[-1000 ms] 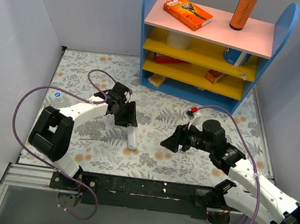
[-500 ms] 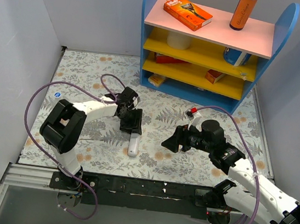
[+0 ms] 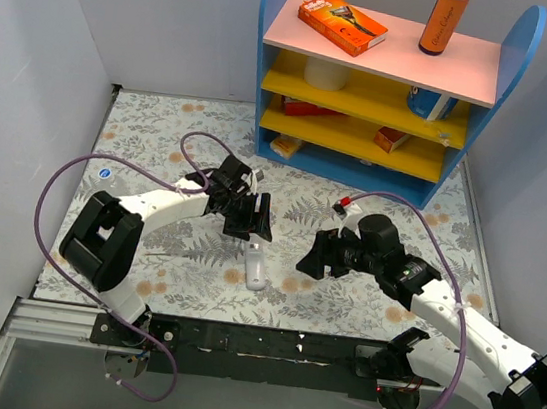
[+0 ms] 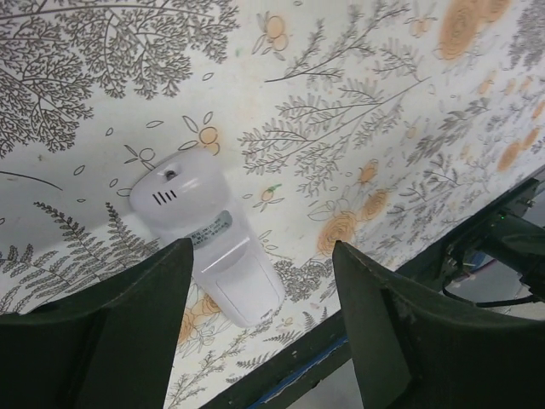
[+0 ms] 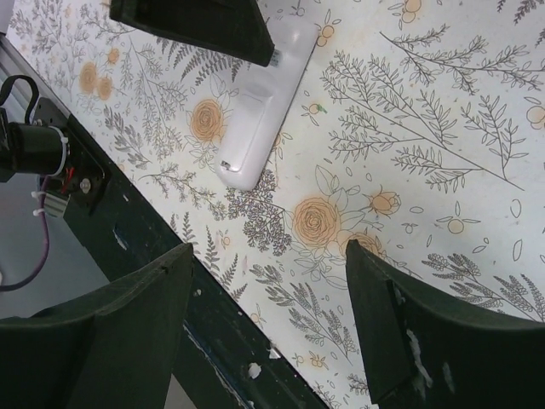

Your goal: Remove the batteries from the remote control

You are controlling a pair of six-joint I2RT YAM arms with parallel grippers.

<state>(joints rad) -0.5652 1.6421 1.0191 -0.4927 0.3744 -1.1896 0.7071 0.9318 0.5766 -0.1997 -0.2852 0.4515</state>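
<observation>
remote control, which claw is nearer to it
Left. The left claw is open right above the far end of the remote control; the right claw, also open, sits off to its right, clearly apart.

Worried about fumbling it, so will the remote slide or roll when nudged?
The remote lies flat on the mat, so it would likely slide, not roll. Its smooth, rounded shell looks stiff, probably light, maybe slippery.

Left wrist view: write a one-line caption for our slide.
Left gripper, jaws open, poised over the white remote control lying on the floral table.
</observation>
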